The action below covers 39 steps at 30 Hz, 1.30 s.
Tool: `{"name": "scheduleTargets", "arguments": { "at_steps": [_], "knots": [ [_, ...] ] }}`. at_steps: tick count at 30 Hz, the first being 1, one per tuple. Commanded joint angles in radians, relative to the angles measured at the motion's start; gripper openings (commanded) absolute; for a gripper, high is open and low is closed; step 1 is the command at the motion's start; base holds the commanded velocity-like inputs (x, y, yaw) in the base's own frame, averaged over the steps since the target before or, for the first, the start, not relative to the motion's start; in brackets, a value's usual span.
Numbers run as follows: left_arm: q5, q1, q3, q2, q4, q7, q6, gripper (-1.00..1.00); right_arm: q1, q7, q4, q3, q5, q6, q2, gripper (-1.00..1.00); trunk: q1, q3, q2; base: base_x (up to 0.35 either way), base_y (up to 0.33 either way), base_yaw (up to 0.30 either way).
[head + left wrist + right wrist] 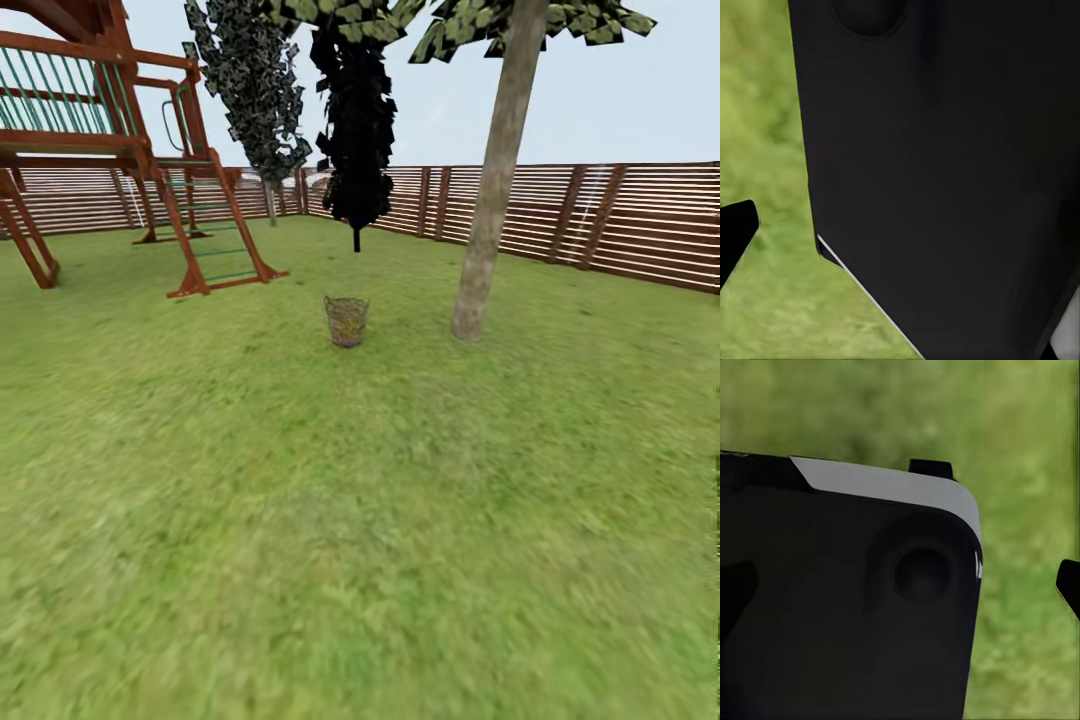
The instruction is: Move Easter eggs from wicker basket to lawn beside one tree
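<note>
The wicker basket stands upright on the lawn some way ahead, in the middle of the head view. A yellowish tint shows through its weave, but the Easter eggs cannot be made out at this distance. Just right of the basket rises the tree with a thick pale trunk. In the left wrist view, one dark fingertip of my left gripper sits at the frame's edge over grass. My right gripper also has its fingertips spread wide, with nothing between them.
A brown slat fence rings the garden. A wooden playset with a ladder stands at the back left. A black-foliaged tree and a narrow tree stand behind the basket. Black robot body blocks much of both wrist views.
</note>
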Motion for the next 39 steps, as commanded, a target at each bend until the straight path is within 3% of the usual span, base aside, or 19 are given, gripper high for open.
{"name": "scheduleTargets", "arguments": {
  "at_steps": [1,28,39],
  "knots": [
    [0.002,0.0,0.001,0.0,0.0,-0.002,-0.001,1.0,-0.001,-0.001,0.001,0.006,0.002,-0.004,0.0,1.0,0.001,-0.001,0.0,0.339,0.0,-0.209],
    [0.002,0.0,0.001,0.0,0.0,-0.002,-0.001,1.0,-0.001,-0.002,0.003,0.006,0.0,-0.005,0.002,1.0,0.001,-0.001,0.0,0.339,0.0,-0.013],
    [0.001,0.0,0.001,0.001,0.0,-0.002,-0.001,1.0,-0.001,-0.002,0.003,0.006,0.002,-0.005,0.001,1.0,0.001,-0.001,0.0,0.339,0.0,0.102]
  ]
}}
